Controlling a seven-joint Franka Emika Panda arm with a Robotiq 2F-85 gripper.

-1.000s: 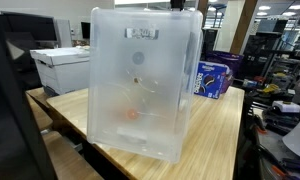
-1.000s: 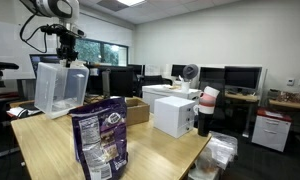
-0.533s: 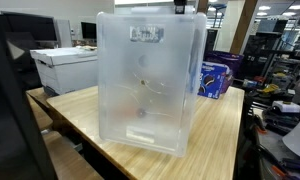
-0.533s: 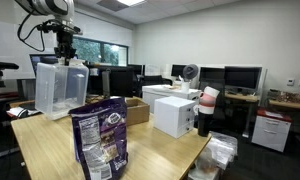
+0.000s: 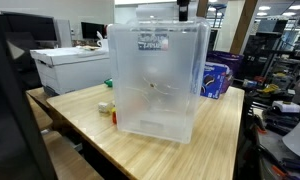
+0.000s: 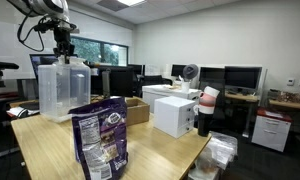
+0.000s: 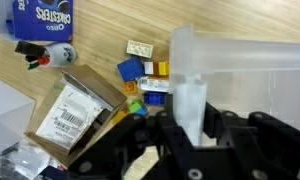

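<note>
Gripper (image 5: 181, 12) is mostly chopped off by the top edge in an exterior view. Wrist view: plastic bin (image 7: 250, 70) runs off the right, cookie pack (image 7: 45, 18) off the top.

You work at a light wooden table (image 5: 218, 140) in an open-plan office with white walls (image 6: 225, 35) and a recessed ceiling light (image 6: 130, 3). A window (image 6: 90, 50) shows green trees. Dark monitors (image 6: 242, 77) line the desks (image 6: 290, 101) along the far wall, with a small fan (image 6: 190, 72) among them.
</note>
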